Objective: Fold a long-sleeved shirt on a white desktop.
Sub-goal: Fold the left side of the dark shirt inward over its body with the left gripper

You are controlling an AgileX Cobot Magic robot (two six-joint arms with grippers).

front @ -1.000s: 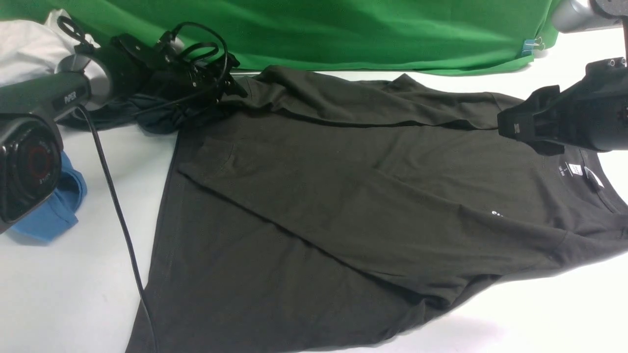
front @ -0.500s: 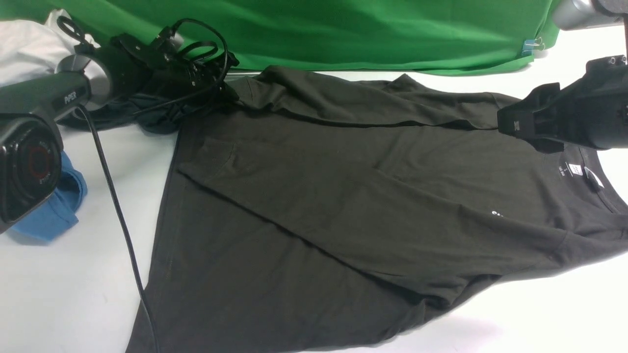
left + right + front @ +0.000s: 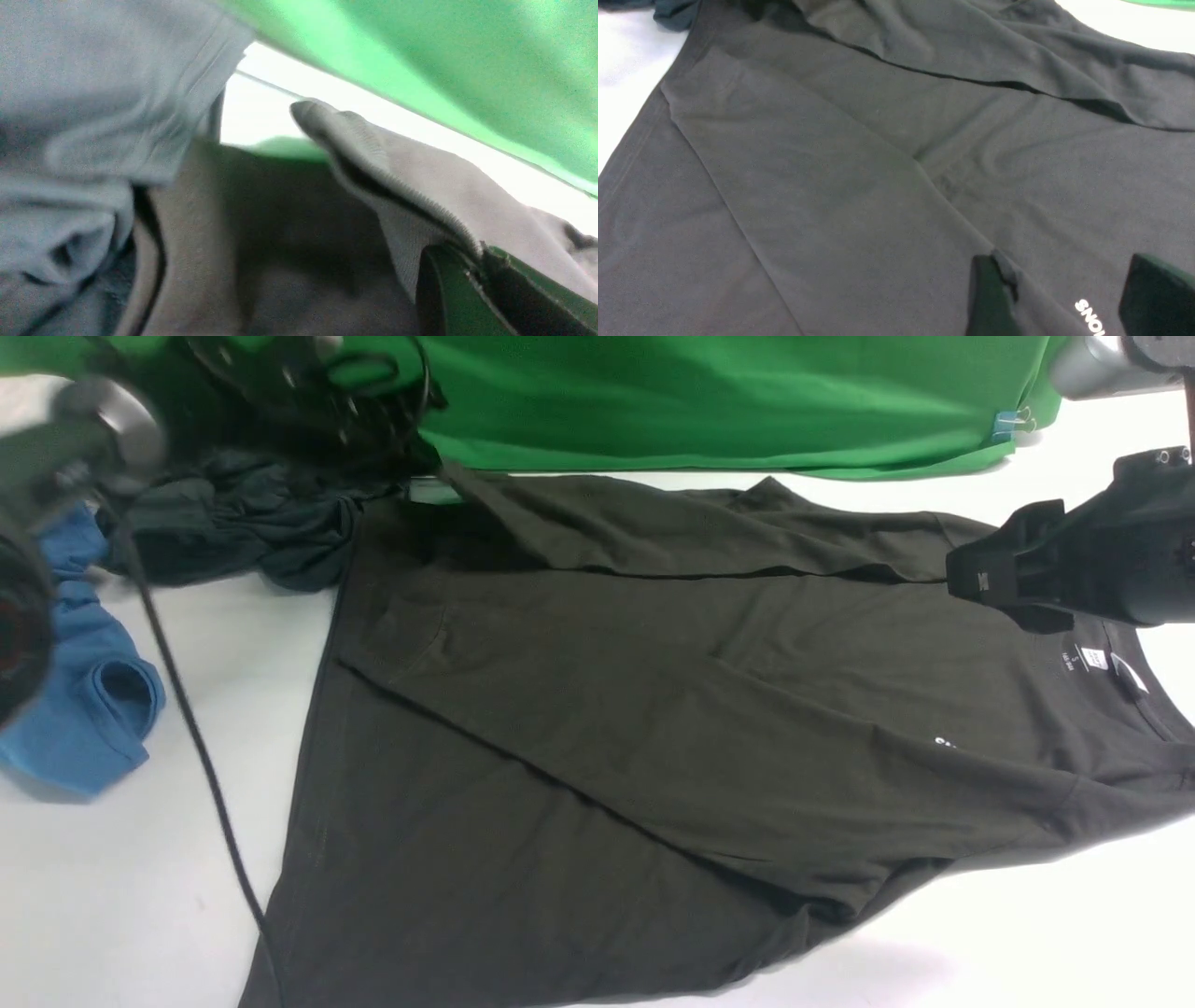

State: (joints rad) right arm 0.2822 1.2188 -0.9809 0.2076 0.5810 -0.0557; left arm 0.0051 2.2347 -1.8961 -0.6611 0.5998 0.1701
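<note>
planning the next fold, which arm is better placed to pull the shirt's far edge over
Left. The left gripper is shut on the far edge of the long-sleeved shirt, raised off the white desktop. The right gripper hangs open over the chest print, holding nothing.

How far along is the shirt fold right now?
Done: on the long-sleeved shirt, the near sleeve lies diagonally across the body and the far side is folded in along the back edge. In hand: the left gripper is shut on the shirt's far left corner, raised off the white desktop; the right gripper hangs open over the chest. Left: folding the body over itself.
</note>
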